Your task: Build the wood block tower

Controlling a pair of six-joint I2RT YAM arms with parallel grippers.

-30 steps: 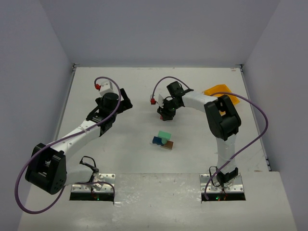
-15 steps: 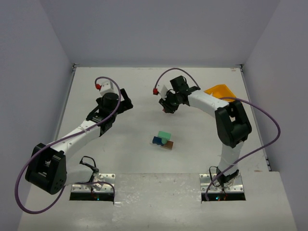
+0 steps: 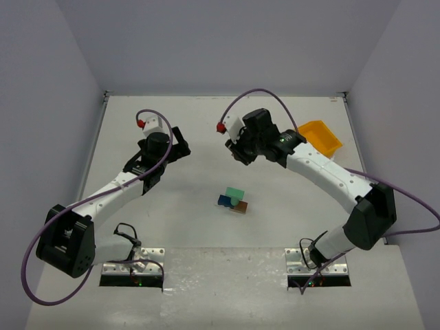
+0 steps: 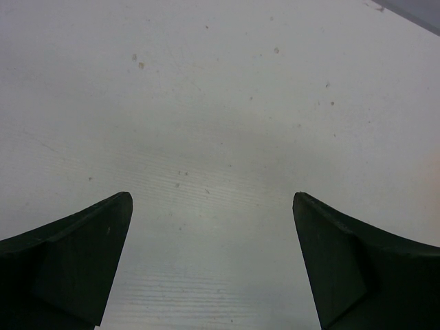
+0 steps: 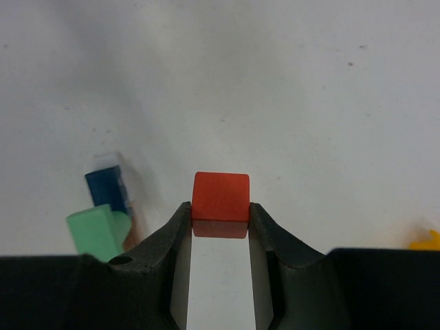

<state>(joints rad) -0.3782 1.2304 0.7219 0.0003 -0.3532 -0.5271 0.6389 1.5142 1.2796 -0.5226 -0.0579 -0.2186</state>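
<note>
A small block tower stands at the table's middle: a mint green block (image 3: 236,194) on a blue block (image 3: 225,201) and a brown block (image 3: 241,207). In the right wrist view the green block (image 5: 95,229) and blue block (image 5: 107,187) show at the lower left. My right gripper (image 5: 220,210) is shut on a red block (image 5: 221,199), held above the table, back from the tower; in the top view the right gripper (image 3: 236,152) hides that block. My left gripper (image 3: 180,144) is open and empty over bare table at the left; it also shows in the left wrist view (image 4: 213,199).
A yellow plastic bin (image 3: 319,137) sits at the back right, and its edge shows in the right wrist view (image 5: 427,240). White walls enclose the table on three sides. Purple cables loop off both arms.
</note>
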